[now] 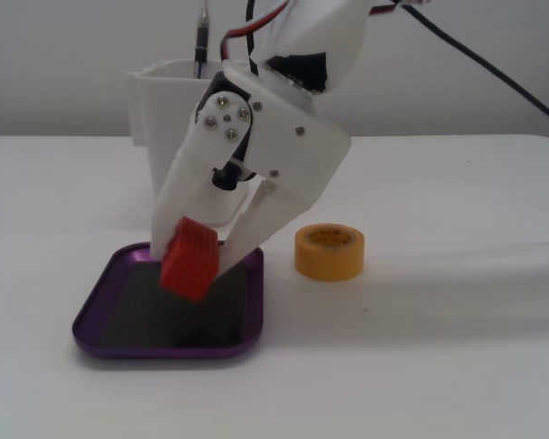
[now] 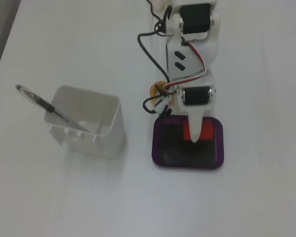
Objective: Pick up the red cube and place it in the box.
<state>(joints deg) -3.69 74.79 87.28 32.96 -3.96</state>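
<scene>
yellow tape roll mostly hidden under the arm in a fixed view. red cube half covered by a gripper finger there. arm's upper part cut off at the top edge in both fixed views. container partly blocked by the arm.

A tall white container stood on the white table with a pen leaning inside it. A yellow tape roll lay flat nearby.
</scene>
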